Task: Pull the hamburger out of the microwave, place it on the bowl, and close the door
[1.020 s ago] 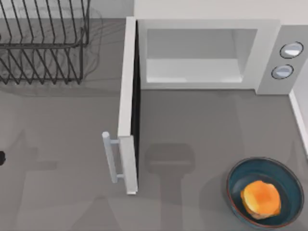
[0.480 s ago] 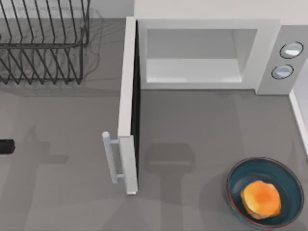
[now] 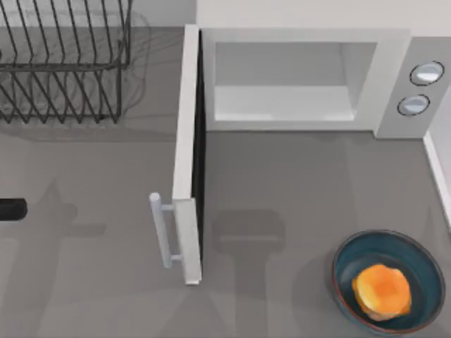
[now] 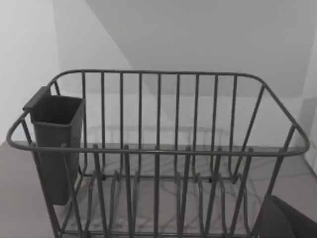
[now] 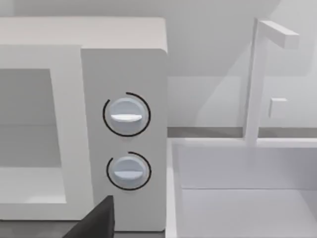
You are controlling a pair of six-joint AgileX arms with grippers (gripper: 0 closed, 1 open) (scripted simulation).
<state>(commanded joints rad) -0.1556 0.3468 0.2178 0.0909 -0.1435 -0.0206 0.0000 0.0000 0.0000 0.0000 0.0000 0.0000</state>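
The hamburger (image 3: 382, 291) lies inside the bowl (image 3: 417, 256) at the table's front right. The microwave (image 3: 380, 42) stands at the back, its grey cavity (image 3: 282, 84) bare; its two knobs (image 5: 126, 116) face the right wrist camera. The door (image 3: 187, 141) is swung wide open, edge-on toward the front, with its bar handle (image 3: 163, 229) on the left side. The dark end of my left gripper (image 3: 12, 209) pokes in at the table's left edge, well apart from the handle. A dark part of my right gripper (image 5: 96, 220) shows low in the right wrist view.
A wire dish rack (image 3: 63, 63) fills the back left corner; up close the rack (image 4: 158, 148) carries a dark cutlery cup (image 4: 57, 144). A white basin with a tall faucet (image 5: 257, 84) sits right of the microwave, its rim (image 3: 438, 176) along the table's right edge.
The dark end of my left gripper has slid a little farther in from the left edge. Door, hamburger and bowl have not moved.
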